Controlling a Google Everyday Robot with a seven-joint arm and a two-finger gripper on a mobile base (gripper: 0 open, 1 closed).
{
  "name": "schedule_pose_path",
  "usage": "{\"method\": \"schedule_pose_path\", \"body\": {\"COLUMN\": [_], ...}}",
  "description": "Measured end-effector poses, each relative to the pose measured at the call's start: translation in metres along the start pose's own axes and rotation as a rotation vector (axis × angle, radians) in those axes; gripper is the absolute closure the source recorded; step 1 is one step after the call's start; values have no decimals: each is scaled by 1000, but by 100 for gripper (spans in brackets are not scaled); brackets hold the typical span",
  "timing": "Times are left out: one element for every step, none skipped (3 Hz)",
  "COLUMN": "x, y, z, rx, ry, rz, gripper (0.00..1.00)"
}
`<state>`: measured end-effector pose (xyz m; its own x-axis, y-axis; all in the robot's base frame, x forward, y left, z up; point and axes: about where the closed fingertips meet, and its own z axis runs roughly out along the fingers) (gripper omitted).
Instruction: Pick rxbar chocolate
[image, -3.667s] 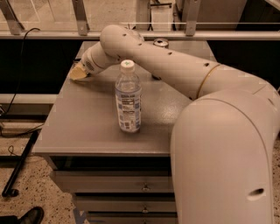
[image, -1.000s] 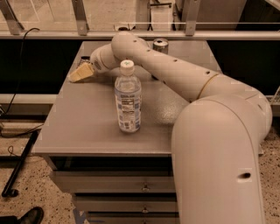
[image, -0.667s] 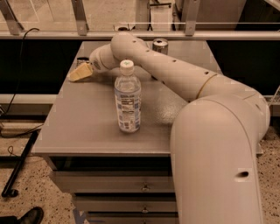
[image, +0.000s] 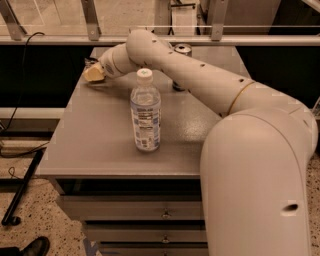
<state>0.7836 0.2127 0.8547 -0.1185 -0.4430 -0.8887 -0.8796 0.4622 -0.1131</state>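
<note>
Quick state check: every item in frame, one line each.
water bottle: upright, capped, mid table.
can: upright, far side, partly behind the arm.
tool: low over the table's far-left part.
drawers: shut.
rxbar chocolate: partly visible at the gripper.

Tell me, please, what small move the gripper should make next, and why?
Probably a short, slow lift straight up. The gripper sits low at the far-left corner of the table, behind the water bottle, and the rxbar chocolate is partly hidden at the gripper. Lifting would reveal whether it is held.
</note>
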Motion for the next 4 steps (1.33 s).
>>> {"method": "schedule_pose_path", "body": {"x": [-24,-47,-58,-62], "y": [8,0,-27,-60], "z": [-17,-52,-103,-163], "rx": [-14,5,76,152], "ry": [-30,-63,-44,-19], "rz": [-34,-67,-106,-146], "gripper": [100,100,100,100]}}
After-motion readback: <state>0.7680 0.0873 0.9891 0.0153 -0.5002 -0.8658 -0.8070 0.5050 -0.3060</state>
